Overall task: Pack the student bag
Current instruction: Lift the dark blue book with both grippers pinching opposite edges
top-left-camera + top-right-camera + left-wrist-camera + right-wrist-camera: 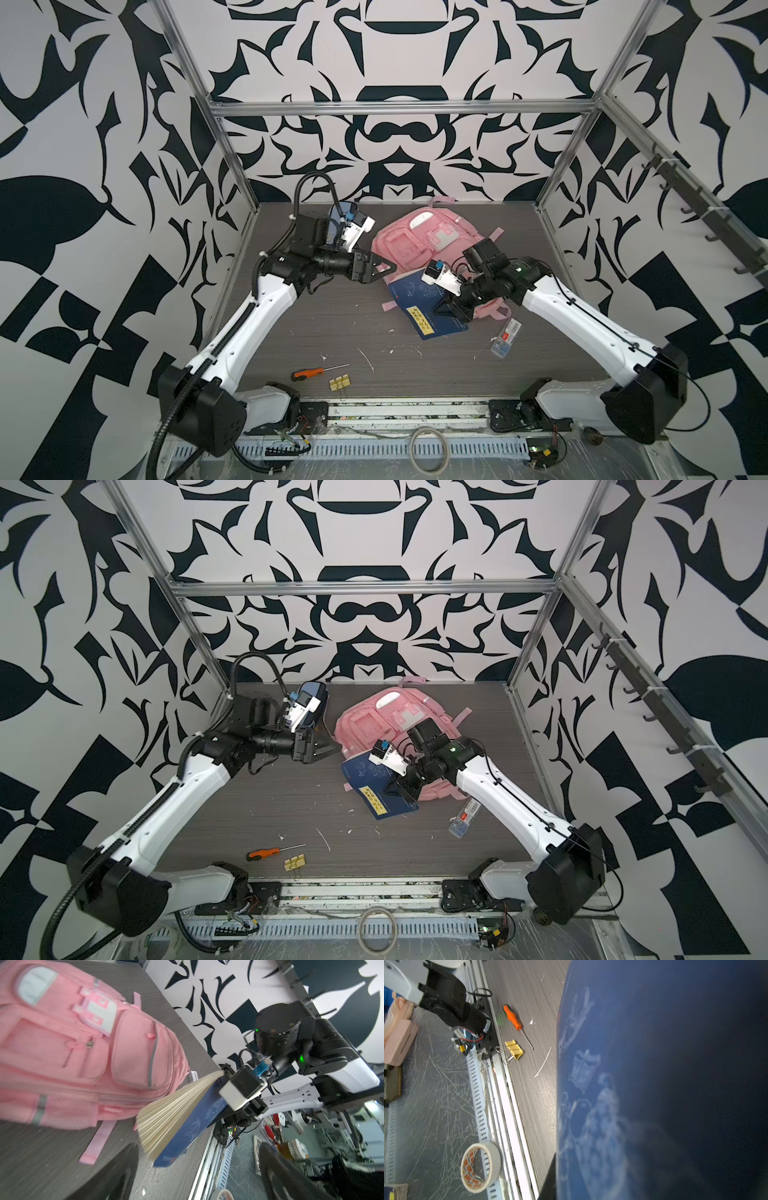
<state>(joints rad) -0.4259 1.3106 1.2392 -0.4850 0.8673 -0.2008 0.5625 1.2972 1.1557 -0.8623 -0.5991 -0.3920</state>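
- Right end effector (pixel 445 309) (pixel 392 791): closed on a blue notebook (pixel 419 309) (pixel 368 789), which is gripped by one edge.
- In the left wrist view the notebook (pixel 188 1126) is seen tilted, with its pages fanned out below the cover. Whether its lower corner touches the worktop (pixel 332 324) cannot be told.
- In the right wrist view most of the frame is filled by the notebook cover (pixel 654 1084), on which pale drawings are printed.
- Left end effector (pixel 392 266) (pixel 330 750): open and empty. Its two dark fingers (pixel 122 1169) are seen wide apart, with nothing between them.
- Student bag (pixel 415 245) (pixel 374 725) (pixel 72 1053): laid flat on the worktop, front pockets up. It is just beyond the left end effector's tips and directly behind the right end effector. The held notebook is seen overlapping its near edge in both top views.
- A screwdriver (pixel 309 372) (pixel 512 1019) and a yellow binder clip (pixel 340 383) (pixel 514 1049) are found side by side, well apart from both end effectors, at the near edge of the worktop.
- A small clear box (pixel 505 337) is noted near the right arm, on the side of the right end effector away from the left one.
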